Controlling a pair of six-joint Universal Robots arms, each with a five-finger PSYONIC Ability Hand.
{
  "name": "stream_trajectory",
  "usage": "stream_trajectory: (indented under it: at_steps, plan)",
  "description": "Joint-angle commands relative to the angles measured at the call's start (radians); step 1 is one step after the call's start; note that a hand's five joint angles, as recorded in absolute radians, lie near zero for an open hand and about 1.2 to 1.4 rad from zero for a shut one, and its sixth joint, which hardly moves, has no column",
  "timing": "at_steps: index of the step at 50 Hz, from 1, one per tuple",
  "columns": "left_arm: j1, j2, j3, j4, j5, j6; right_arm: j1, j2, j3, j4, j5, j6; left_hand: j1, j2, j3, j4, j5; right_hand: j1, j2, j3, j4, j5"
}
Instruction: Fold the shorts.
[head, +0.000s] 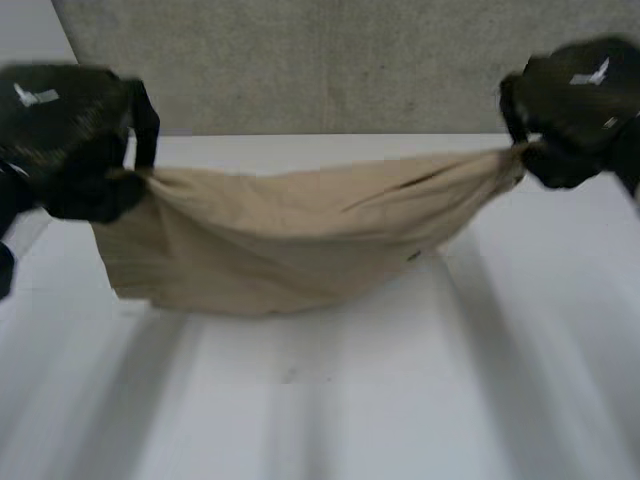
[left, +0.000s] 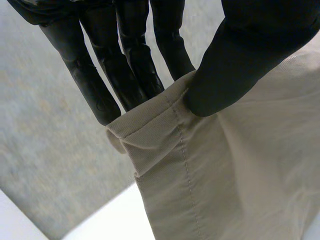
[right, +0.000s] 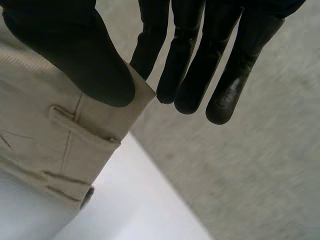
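White table (head: 300, 400) nearest. Further in, beige shorts (head: 290, 240) strung between both hands, lower edge hanging clear above the tabletop. Left hand (head: 70, 140) pinched on the left end, thumb against fingers; right hand (head: 580, 100) pinched on the right waistband corner. Grey wall (head: 330, 60) beyond.

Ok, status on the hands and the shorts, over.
Left hand pinching one end of the shorts. Right hand pinching the other end. Shorts strung between, hanging clear above the white table. Nothing in the way.
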Motion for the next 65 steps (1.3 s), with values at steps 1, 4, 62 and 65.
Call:
stream_trajectory:
  at_steps: [1,4,62,65]
  plan:
    - [0.0,0.075,0.076,-0.059,0.008,-0.003,0.0,-0.108,-0.022,0.042,-0.003,-0.001,0.279,0.2,0.21,0.198,0.252,0.429,0.221,0.215,0.208,0.213]
    - [-0.002,0.117,0.071,-0.075,0.008,-0.003,0.0,-0.145,-0.017,0.068,-0.003,-0.001,0.279,0.2,0.21,0.198,0.252,0.429,0.221,0.215,0.208,0.213]
    - [-0.04,-1.044,0.421,0.259,0.024,0.178,-0.011,0.607,0.092,-0.202,0.209,-0.076,-0.498,-0.577,-0.568,-0.58,-0.525,0.047,-0.162,-0.168,-0.175,-0.17]
    - [-0.049,-1.037,0.406,0.296,-0.021,0.21,-0.015,0.594,0.098,-0.24,0.217,-0.059,-0.841,-0.92,-0.911,-0.923,-0.868,-0.669,-0.877,-0.883,-0.89,-0.885]
